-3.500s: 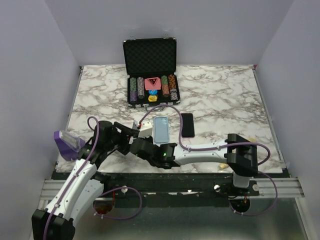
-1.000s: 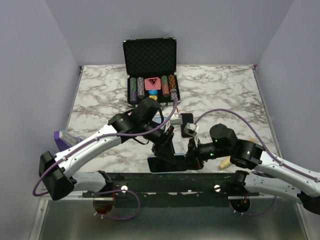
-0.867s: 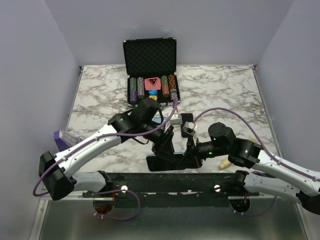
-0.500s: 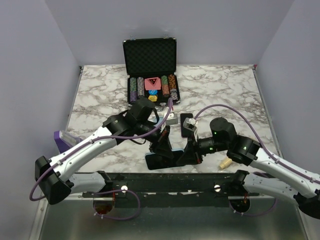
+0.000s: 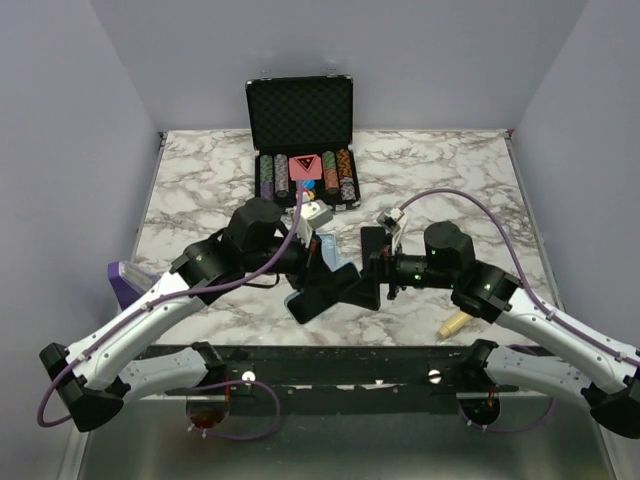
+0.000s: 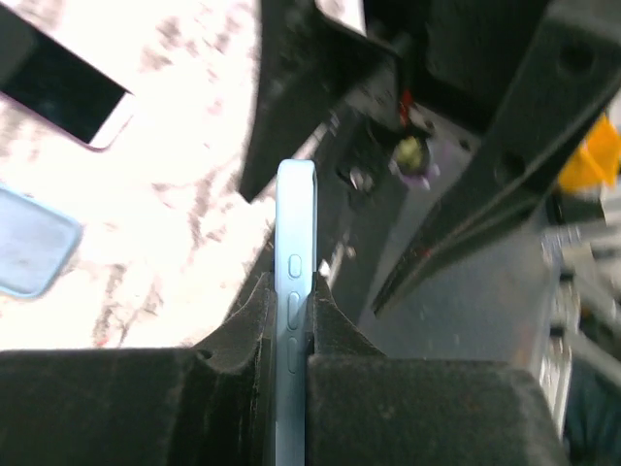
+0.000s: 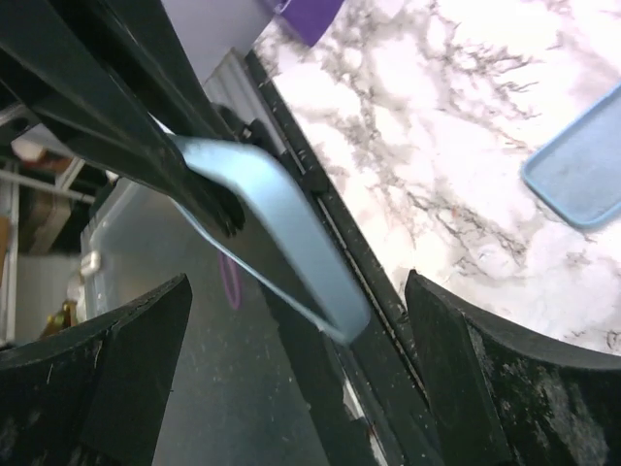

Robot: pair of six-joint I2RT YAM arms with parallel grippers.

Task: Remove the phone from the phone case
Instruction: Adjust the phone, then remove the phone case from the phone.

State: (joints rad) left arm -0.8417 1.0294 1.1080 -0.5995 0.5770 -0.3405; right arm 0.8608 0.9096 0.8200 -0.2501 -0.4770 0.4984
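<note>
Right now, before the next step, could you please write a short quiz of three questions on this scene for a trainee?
1. True or false: the right claw is closed on the phone.
2. Which one grips the phone? A) the left claw B) the right claw C) neither
3. Fill in: the light blue case lies on the ____.

Key: 1 false, its fingers stand wide apart; 2 A; 3 table.
</note>
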